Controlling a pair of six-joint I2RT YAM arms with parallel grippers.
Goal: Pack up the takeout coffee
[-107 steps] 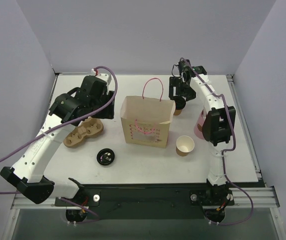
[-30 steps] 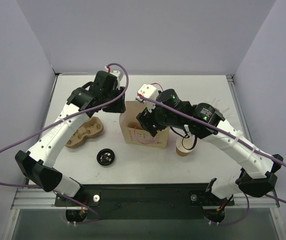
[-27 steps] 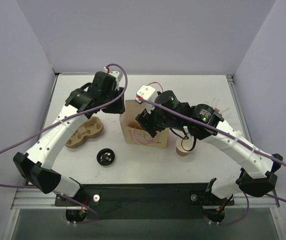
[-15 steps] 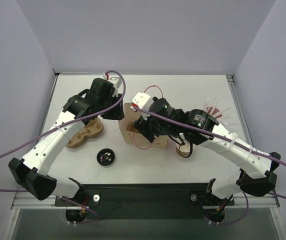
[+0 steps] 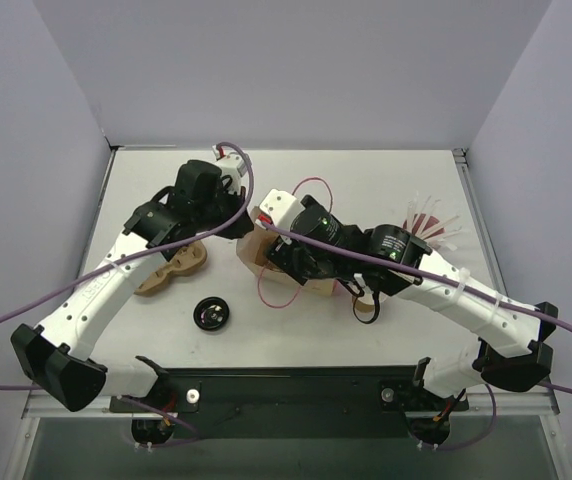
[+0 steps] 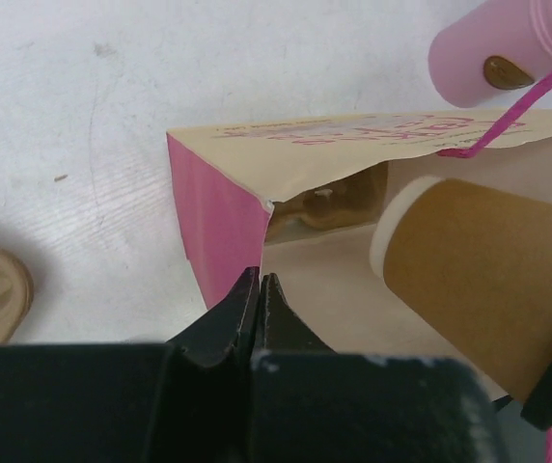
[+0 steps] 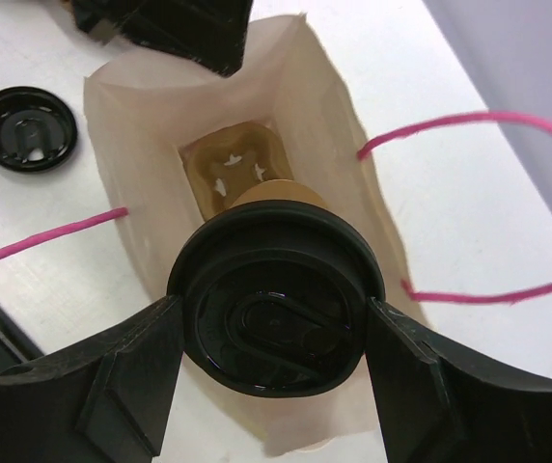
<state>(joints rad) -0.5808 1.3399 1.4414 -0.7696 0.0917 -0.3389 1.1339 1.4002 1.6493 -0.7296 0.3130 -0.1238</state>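
Left wrist view: left fingers (image 6: 242,307) have just pinched the bag (image 6: 220,227) rim, steadying it while right fingers (image 7: 126,381) clamp the coffee (image 7: 276,309) at its mouth.

Takeout coffee (image 6: 488,280): matt kraft paper, glossy black plastic lid (image 7: 276,309); paper bag (image 7: 141,193) matt.

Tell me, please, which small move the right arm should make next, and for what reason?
Probably lower the takeout coffee deeper into the paper bag before letting go. The right gripper holds it, only partly inside the mouth and tilted, while the left gripper pinches the bag's rim open.
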